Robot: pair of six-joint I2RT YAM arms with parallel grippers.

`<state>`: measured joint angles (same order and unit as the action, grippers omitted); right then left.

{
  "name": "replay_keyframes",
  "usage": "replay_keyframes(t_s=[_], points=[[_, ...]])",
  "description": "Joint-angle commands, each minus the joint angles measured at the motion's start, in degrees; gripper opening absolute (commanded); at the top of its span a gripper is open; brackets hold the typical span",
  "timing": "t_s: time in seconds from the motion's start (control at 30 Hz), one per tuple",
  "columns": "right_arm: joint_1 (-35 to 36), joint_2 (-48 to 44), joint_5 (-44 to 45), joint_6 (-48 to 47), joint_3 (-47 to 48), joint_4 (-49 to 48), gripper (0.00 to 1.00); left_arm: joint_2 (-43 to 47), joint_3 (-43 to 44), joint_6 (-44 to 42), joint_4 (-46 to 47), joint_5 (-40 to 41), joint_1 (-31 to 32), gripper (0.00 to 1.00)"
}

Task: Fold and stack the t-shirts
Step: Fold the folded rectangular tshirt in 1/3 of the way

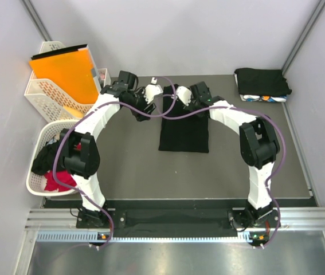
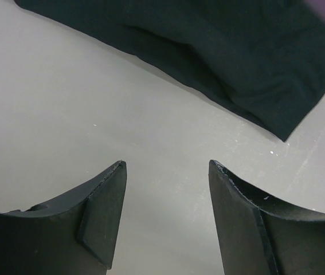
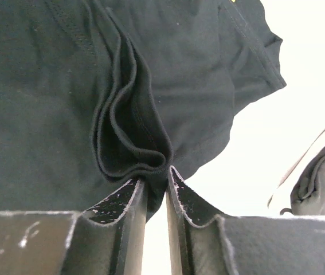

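Black t-shirt flat mid-worktop. Right claw pinching bunched fold at shirt's 2 o'clock edge. Left claw spread over bare worktop, shirt toward 1 o'clock. Folded stack at 2 o'clock corner.

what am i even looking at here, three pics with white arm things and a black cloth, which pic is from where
These are two white robot arms bolted at the near edge of a grey table, each ending in a two-finger gripper. The wide picture comes from a fixed camera above and behind them. The other two come from cameras on the wrists, so the dark wedges at the bottom are each gripper's own fingers.

A black t-shirt, partly folded, lies mid-table. The right gripper pinches a fold of its cloth. The left gripper is open over bare table beside the shirt. A stack of folded shirts sits at the far right, and white baskets with more clothes and an orange folder stand at the left.
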<state>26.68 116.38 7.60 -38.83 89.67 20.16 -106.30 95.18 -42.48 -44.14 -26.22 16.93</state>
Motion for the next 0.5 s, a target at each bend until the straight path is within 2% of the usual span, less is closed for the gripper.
replay_keyframes(t_s=[0.0,0.07,0.2,0.3,0.47], points=[[-1.0,-2.0,2.7,-0.5,-0.5,-3.3,0.2,-0.7,3.8,-1.0,-0.6,-2.3,0.1,0.64],[-1.3,-1.9,3.1,-0.5,-0.7,-3.4,0.22,-0.8,4.2,-1.0,-0.7,-2.4,0.1,0.64],[-1.5,-1.2,4.7,-0.7,-1.2,-3.5,0.41,-1.0,4.6,-1.0,-0.9,-2.4,0.1,0.64],[-1.6,-0.7,7.1,-0.7,-1.5,-4.5,0.49,-0.9,4.7,-1.3,-0.9,-2.4,0.1,0.64],[-1.8,-0.9,13.7,-1.4,-2.7,-8.2,0.51,-0.7,4.8,-1.7,-1.0,-2.6,0.1,0.64]])
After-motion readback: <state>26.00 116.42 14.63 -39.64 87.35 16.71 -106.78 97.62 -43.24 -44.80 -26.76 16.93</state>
